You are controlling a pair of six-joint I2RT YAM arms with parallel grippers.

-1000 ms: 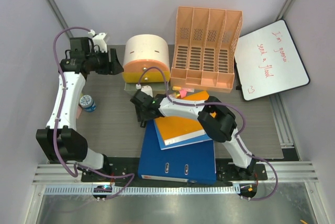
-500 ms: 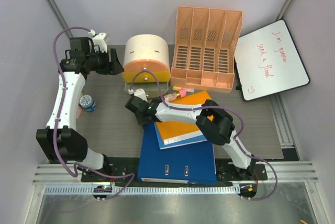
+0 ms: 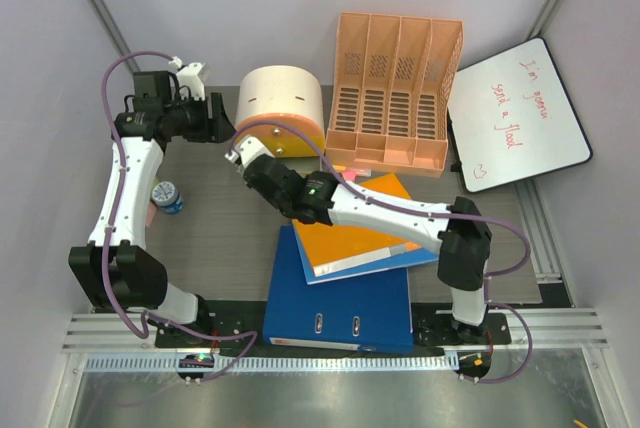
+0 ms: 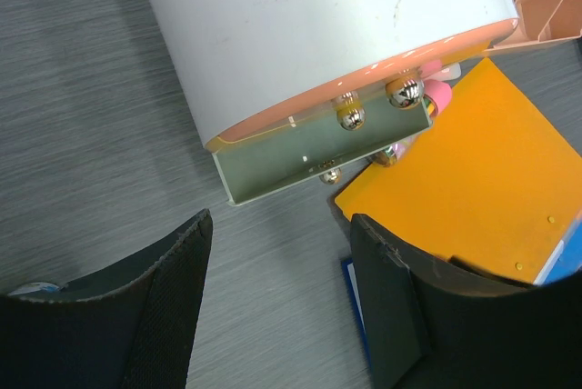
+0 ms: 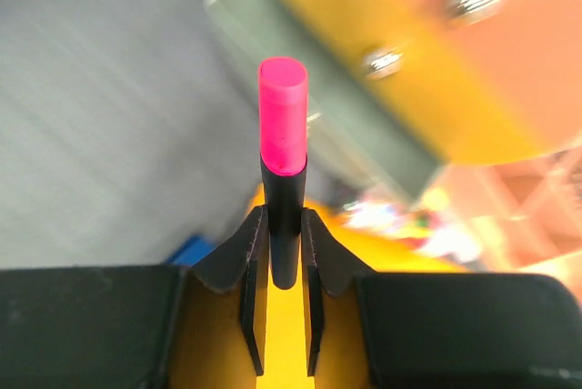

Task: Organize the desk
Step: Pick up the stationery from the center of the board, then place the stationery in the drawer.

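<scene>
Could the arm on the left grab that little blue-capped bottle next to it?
Probably yes. The left gripper is open and empty, and the bottle sits on bare desk right beside that arm, nothing covering it, though the arm must fold back.

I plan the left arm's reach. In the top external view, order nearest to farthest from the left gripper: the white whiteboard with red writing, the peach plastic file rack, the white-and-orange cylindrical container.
1. White-and-orange cylindrical container, just right of the left gripper.
2. Peach plastic file rack, further right, at the back.
3. White whiteboard with red writing, at the far right.
</scene>
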